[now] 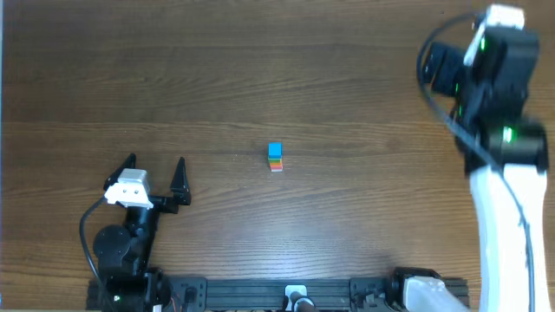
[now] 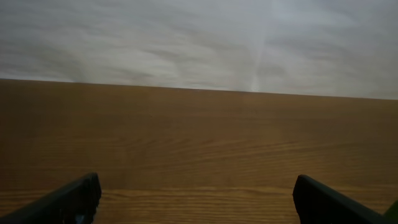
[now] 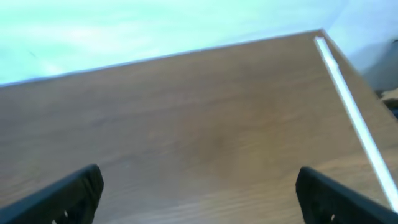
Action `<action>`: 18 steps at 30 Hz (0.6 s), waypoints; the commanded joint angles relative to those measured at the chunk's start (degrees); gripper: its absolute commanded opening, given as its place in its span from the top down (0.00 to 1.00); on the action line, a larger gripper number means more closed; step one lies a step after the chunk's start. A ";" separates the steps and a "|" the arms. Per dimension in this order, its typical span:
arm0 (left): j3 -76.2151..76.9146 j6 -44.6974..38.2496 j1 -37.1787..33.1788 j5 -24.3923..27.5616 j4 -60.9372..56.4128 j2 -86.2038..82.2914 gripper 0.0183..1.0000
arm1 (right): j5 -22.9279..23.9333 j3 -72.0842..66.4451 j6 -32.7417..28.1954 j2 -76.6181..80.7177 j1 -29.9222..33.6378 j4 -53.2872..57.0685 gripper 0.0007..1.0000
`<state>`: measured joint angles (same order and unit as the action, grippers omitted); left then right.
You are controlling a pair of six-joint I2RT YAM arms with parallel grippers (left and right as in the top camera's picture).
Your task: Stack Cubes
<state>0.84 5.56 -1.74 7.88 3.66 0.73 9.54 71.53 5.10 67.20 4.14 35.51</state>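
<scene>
Right of left pincer [image 1: 155,161], cube stack [image 1: 276,157]

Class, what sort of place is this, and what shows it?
Probably a robot lab bench: brown wooden tabletop, small stack of coloured cubes, left arm's open black claw.

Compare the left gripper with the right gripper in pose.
The left gripper sits low near its base; the right gripper hangs high near the table edge. The left looks along the table, the right down at it. Both are open, far from the cube stack.
</scene>
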 commanded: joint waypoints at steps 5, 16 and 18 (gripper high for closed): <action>-0.48 -0.66 -0.28 -0.07 -0.02 -0.39 0.00 | -9.05 -24.87 -1.16 -29.03 -0.11 -9.20 0.01; -0.48 -0.66 -0.31 -0.07 -0.02 -0.39 0.00 | -14.67 -48.15 -3.37 -59.52 -0.11 -15.61 0.01; -0.48 -0.66 -0.28 -0.07 -0.02 -0.39 0.00 | -14.64 -49.92 -2.34 -61.83 -0.11 -15.67 0.01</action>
<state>0.78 5.56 -1.74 7.90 3.73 0.62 -3.75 24.64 2.46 9.17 4.14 20.49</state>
